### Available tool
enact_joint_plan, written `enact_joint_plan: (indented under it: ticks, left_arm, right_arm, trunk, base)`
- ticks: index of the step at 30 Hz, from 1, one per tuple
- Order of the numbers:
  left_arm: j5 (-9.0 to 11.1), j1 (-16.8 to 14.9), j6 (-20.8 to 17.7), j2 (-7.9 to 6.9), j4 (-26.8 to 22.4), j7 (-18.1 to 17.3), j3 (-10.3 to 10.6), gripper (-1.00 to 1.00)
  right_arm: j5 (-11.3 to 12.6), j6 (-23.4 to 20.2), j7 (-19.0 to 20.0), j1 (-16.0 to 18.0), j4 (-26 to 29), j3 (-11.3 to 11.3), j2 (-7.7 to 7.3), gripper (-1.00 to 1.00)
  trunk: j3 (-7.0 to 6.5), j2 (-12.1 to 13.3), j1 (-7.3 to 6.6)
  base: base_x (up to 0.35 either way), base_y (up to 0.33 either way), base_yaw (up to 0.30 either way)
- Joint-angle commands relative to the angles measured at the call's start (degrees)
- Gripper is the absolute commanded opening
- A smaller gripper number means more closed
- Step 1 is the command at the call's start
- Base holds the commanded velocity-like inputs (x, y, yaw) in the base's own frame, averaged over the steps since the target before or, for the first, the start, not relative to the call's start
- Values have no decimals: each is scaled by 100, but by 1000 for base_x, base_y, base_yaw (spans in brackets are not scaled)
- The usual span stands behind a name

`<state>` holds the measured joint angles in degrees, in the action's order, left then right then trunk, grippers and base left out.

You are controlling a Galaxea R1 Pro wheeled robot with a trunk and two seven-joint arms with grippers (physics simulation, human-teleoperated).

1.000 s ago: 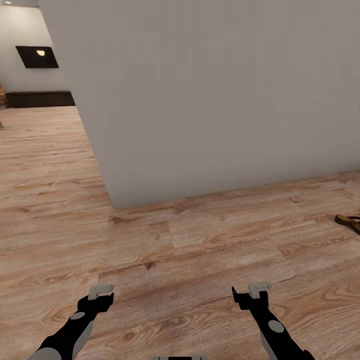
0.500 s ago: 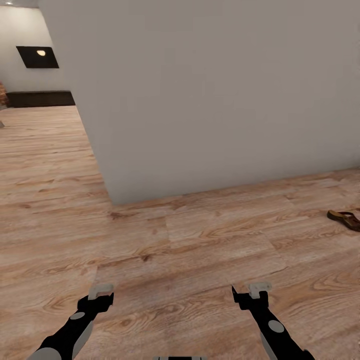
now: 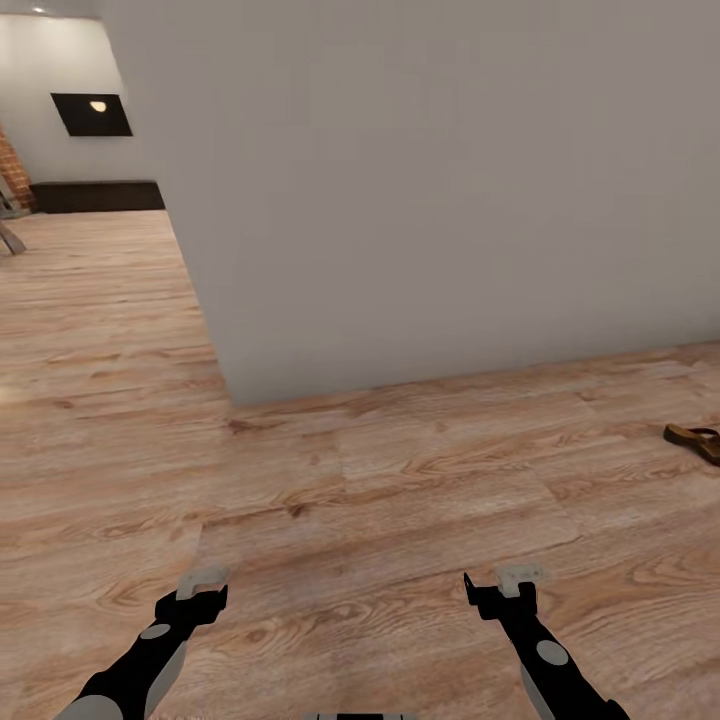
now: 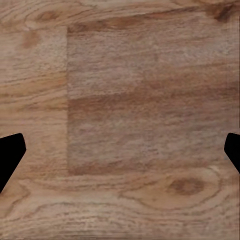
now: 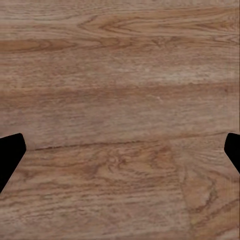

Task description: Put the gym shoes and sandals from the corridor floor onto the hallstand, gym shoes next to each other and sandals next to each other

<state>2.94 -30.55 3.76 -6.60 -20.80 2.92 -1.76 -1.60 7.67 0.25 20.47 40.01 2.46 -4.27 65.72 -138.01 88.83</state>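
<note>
Head view puts the robot out in the corridor, facing a plain light-grey wall (image 3: pixel 430 190) whose corner runs down to the light-brown wood-grain plank flooring (image 3: pixel 400 480) between eight and nine o'clock. One small flat dark-brown leather sandal (image 3: pixel 697 442) lies on the planks way out at three o'clock, half cut off by the picture's edge, well apart from both arms. No sneakers, no rack to be seen from here.

Down low, the left gripper (image 3: pixel 203 590) sits at seven o'clock and the right gripper (image 3: pixel 507 587) at five o'clock, both hanging above bare floor. Each wrist camera looks straight down at wood grain with its dark fingertips parked wide at the frame's edges, nothing between them, so both pincers are released and empty.

Now the risks, as I judge them. That wall corner is close ahead; a careless turn of the base toward the sandal could clip it. The sandal is thin and flat, so a descent that stops short closes on air, while one that goes too deep jams the fingers into the planks. Coming in off-centre could just shove it along the floor. And with only one sandal showing, its partner could be run over by the wheels unnoticed.
</note>
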Motion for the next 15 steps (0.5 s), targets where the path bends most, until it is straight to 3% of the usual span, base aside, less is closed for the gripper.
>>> enact_joint_plan:
  ticks: [1,9,15]
  left_arm:
    - [31,-4,19,1,6,6,0,100]
    - [31,-4,19,1,6,7,0,100]
    - [31,-4,19,1,10,6,2,100]
  right_arm:
    - [-16,15,3,1,-2,8,-4,100]
    - [-16,15,3,1,4,8,-4,100]
    - [-16,15,4,1,7,8,-4,100]
  trunk:
    - [4,-2,-1]
    - [4,-2,-1]
    - [4,-2,-1]
  base:
    - [-2,-1,211]
    - [-1,0,232]
    - [0,0,75]
